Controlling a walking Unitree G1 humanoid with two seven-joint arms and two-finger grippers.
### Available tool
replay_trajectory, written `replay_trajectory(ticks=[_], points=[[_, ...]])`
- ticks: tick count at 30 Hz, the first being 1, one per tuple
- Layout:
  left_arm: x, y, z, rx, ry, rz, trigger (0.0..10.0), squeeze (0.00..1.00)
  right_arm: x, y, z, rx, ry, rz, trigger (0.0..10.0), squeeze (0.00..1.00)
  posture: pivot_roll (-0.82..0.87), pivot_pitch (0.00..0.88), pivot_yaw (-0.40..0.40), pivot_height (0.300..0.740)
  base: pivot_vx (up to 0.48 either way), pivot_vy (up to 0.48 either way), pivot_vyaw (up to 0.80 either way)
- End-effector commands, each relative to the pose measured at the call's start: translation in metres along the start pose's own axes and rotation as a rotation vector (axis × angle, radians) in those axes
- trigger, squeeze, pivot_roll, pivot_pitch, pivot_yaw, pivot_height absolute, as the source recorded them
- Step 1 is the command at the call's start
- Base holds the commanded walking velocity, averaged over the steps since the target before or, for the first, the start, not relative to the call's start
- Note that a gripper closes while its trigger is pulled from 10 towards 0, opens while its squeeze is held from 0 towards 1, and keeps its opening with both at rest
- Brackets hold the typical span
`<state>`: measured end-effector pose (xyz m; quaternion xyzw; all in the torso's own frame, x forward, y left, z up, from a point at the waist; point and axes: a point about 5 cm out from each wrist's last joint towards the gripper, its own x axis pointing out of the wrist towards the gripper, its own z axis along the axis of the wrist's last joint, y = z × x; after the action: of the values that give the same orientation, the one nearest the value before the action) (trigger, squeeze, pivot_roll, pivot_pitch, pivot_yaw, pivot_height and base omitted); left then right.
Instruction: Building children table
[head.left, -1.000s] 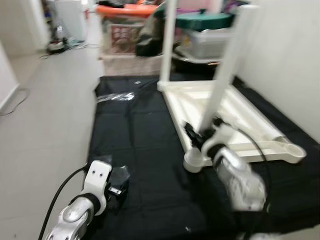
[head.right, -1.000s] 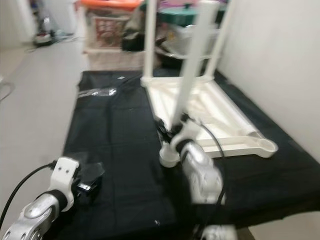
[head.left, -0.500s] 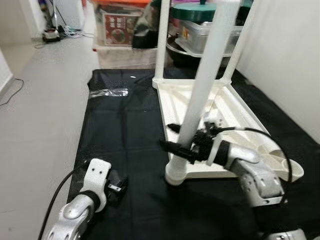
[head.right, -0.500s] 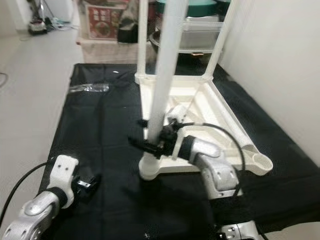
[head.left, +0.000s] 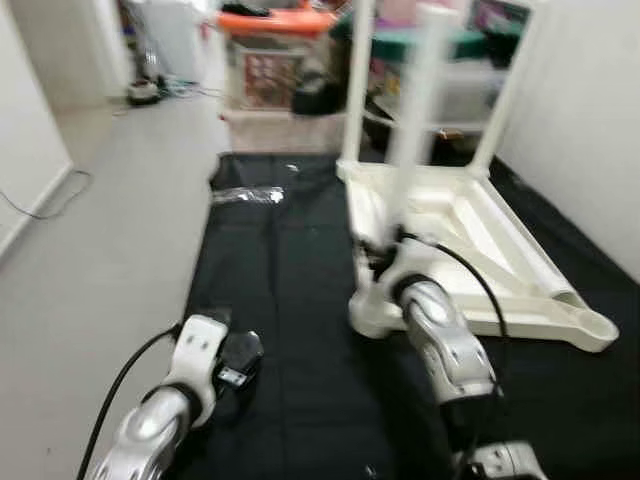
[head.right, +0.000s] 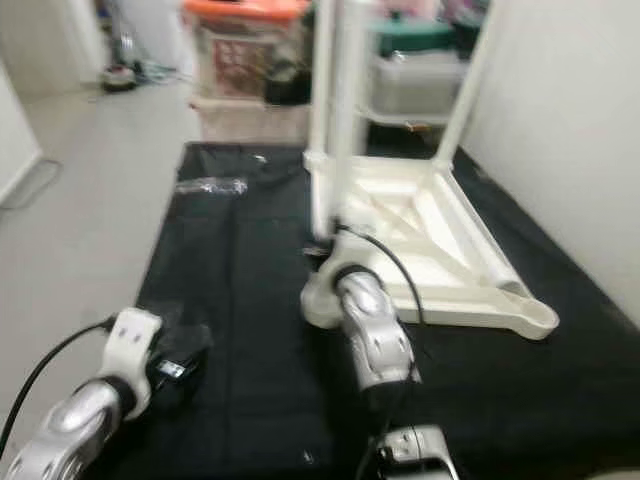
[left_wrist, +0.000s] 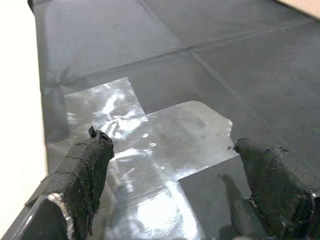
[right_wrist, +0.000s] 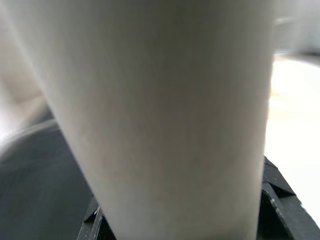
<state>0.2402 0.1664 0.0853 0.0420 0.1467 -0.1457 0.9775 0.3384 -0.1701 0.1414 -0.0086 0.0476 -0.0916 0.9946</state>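
Right gripper (head.left: 385, 262) pinches the near upright white leg (head.left: 414, 120) of the upturned table (head.left: 470, 245); left gripper (left_wrist: 172, 187) spread.

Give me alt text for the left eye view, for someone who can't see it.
The right gripper is at the base of a white table leg standing in a corner of an upside-down white children's table on a black mat. The left gripper hovers low over the mat's near-left part. Storage bins stand behind.
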Motion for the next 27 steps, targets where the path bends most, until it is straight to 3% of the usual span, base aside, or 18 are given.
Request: replay_trajectory(ticks=[1, 3, 4, 5, 8, 9, 10, 11, 12, 13, 14, 15, 19, 21, 25, 27], points=[[0.003, -0.007, 0.001, 0.01, -0.001, -0.018, 10.0, 0.0, -0.015, -0.015, -0.047, -0.137, 0.192, -0.114, 0.0, 0.0, 0.1, 0.0, -0.062, 0.74, 0.0, 0.0, 0.0], [0.003, -0.009, 0.0, 0.018, 0.003, -0.022, 10.0, 0.0, -0.021, -0.01, -0.044, -0.158, 0.153, -0.1, 0.0, 0.0, 0.1, 0.0, -0.062, 0.74, 0.0, 0.0, 0.0], [0.003, -0.01, -0.001, 0.019, 0.004, -0.025, 10.0, 0.0, -0.024, 0.001, -0.041, -0.163, 0.138, -0.04, 4.3, 0.0, 0.1, 0.0, -0.062, 0.74, 0.0, 0.0, 0.0], [0.002, -0.009, -0.001, 0.021, 0.005, -0.027, 10.0, 0.0, -0.024, 0.015, -0.038, -0.133, 0.144, 0.05, 10.0, 0.0, 0.1, 0.0, -0.066, 0.74, 0.0, 0.0, 0.0], [0.001, -0.009, -0.001, 0.021, 0.004, -0.028, 10.0, 0.0, -0.023, 0.024, -0.036, -0.112, 0.148, 0.105, 10.0, 0.0, 0.1, 0.0, -0.067, 0.74, 0.0, 0.0, 0.0], [0.001, -0.008, -0.001, 0.018, 0.004, -0.026, 10.0, 0.0, -0.023, 0.038, -0.031, -0.05, 0.128, 0.24, 10.0, 0.0, 0.11, 0.0, -0.07, 0.74, 0.0, 0.0, 0.0], [0.0, -0.006, -0.002, 0.018, 0.005, -0.022, 10.0, 0.0, -0.022, 0.05, -0.023, 0.031, 0.087, 0.34, 10.0, 1.0, 0.11, 0.0, -0.07, 0.74, 0.0, 0.0, 0.0], [0.0, -0.006, -0.002, 0.018, 0.005, -0.022, 10.0, 0.0, -0.022, 0.05, -0.023, 0.031, 0.087, 0.34, 10.0, 1.0, 0.11, 0.0, -0.07, 0.74, 0.0, 0.0, 0.0], [0.0, -0.005, 0.0, 0.015, 0.002, -0.022, 10.0, 0.0, -0.022, 0.062, -0.009, 0.099, 0.035, 0.488, 10.0, 1.0, 0.11, 0.0, -0.071, 0.74, 0.0, 0.0, 0.0], [0.0, -0.005, 0.0, 0.015, 0.002, -0.022, 10.0, 0.0, -0.022, 0.062, -0.009, 0.099, 0.035, 0.488, 10.0, 1.0, 0.11, 0.0, -0.071, 0.74, 0.0, 0.0, 0.0], [0.001, -0.004, 0.0, 0.019, 0.001, -0.024, 10.0, 0.0, -0.027, 0.079, 0.013, 0.098, -0.082, 0.759, 10.0, 0.0, 0.11, 0.0, -0.072, 0.74, 0.0, 0.0, 0.0], [0.002, -0.004, 0.0, 0.022, 0.003, -0.024, 10.0, 0.0, -0.032, 0.081, 0.019, 0.074, -0.117, 0.862, 10.0, 0.0, 0.11, 0.0, -0.072, 0.74, 0.0, 0.0, 0.0], [0.004, -0.005, 0.001, 0.016, -0.001, -0.026, 10.0, 0.0, -0.044, 0.08, 0.025, 0.056, -0.169, 1.016, 10.0, 0.0, 0.11, 0.0, -0.069, 0.74, 0.0, 0.0, 0.0], [0.005, -0.008, 0.003, 0.019, -0.003, -0.035, 10.0, 0.0, -0.064, 0.082, 0.019, 0.007, -0.14, 1.232, 10.0, 0.0, 0.11, 0.0, -0.074, 0.74, 0.0, 0.0, 0.0], [0.007, -0.007, 0.002, 0.027, 0.002, -0.03, 10.0, 0.0, -0.081, 0.086, 0.008, -0.045, -0.106, 1.379, 10.0, 0.0, 0.12, 0.0, -0.08, 0.74, 0.0, 0.0, 0.0], [0.007, -0.006, 0.004, 0.019, -0.004, -0.024, 10.0, 0.0, -0.084, 0.089, 0.004, -0.057, -0.099, 1.392, 10.0, 0.0, 0.12, 0.0, -0.082, 0.74, 0.0, 0.0, 0.0]])
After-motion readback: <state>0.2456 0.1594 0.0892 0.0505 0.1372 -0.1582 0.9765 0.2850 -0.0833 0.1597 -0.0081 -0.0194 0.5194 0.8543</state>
